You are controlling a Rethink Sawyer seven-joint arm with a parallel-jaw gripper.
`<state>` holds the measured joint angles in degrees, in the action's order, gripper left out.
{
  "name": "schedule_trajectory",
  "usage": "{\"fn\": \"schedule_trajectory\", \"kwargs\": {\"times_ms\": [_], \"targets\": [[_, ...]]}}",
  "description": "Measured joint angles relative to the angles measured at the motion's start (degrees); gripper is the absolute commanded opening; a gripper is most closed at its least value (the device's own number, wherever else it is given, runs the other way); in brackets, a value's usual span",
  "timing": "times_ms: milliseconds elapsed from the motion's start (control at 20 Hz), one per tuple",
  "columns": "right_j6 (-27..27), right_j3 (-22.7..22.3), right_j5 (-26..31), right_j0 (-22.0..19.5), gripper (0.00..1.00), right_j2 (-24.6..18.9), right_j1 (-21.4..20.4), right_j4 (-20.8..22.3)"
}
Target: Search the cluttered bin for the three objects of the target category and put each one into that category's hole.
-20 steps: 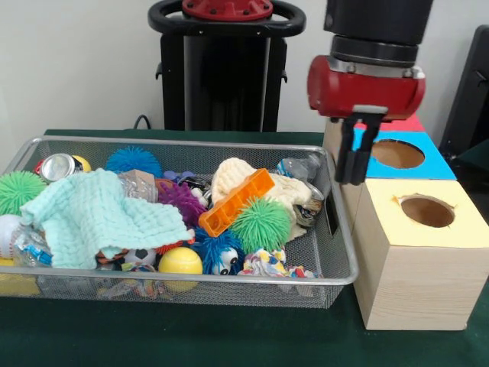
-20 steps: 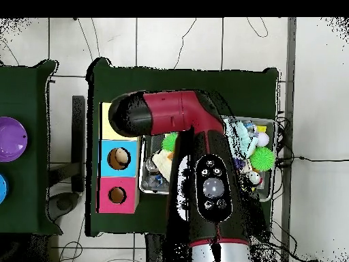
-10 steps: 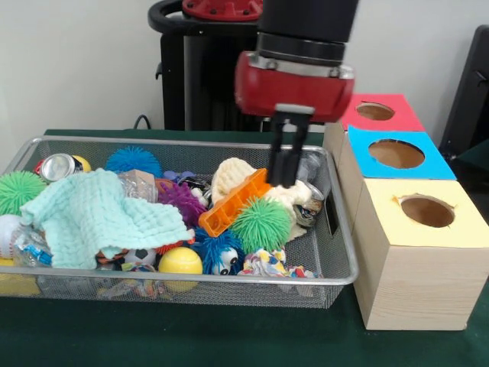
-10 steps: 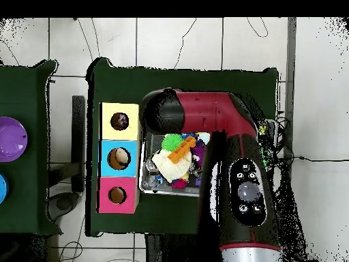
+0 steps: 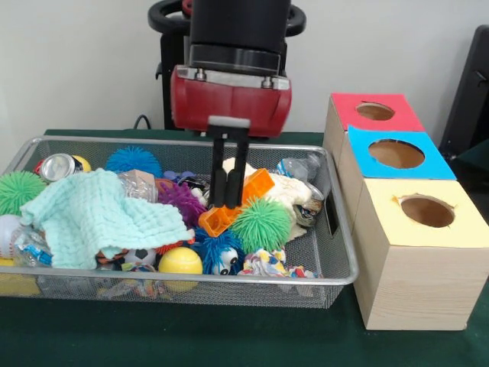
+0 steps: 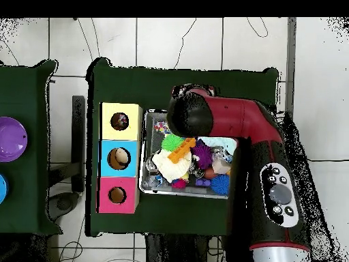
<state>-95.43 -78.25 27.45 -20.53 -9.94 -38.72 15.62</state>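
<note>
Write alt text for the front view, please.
A red and black robot gripper hangs over a silver wire-mesh bin of toys and cloths, its nearly closed tips at an orange plastic block. Right stands a yellow-faced wooden box's round hole.

"What does the robot arm (image 6: pixel 232 123) look like?"

"It is fat and round, dark red with black parts. From above you can see a light grey patch with small round black buttons on it."

"And the end part?"

"A black round tube goes into a red block with two little silver screws on top. The gripper (image 5: pixel 229 200) has a grey plate and two thin black fingers (image 5: pixel 219 187) hanging down."
</note>
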Motion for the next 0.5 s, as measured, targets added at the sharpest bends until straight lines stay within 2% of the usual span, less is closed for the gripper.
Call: {"fn": "schedule_trajectory", "kwargs": {"times_ms": [450,500], "targets": [[0.0,-1.1,-0.7,-0.6,0.00,-2.9,1.2,0.0],[0.0,-1.6,-0.7,-0.7,1.00,-4.0,1.4,0.0]]}}
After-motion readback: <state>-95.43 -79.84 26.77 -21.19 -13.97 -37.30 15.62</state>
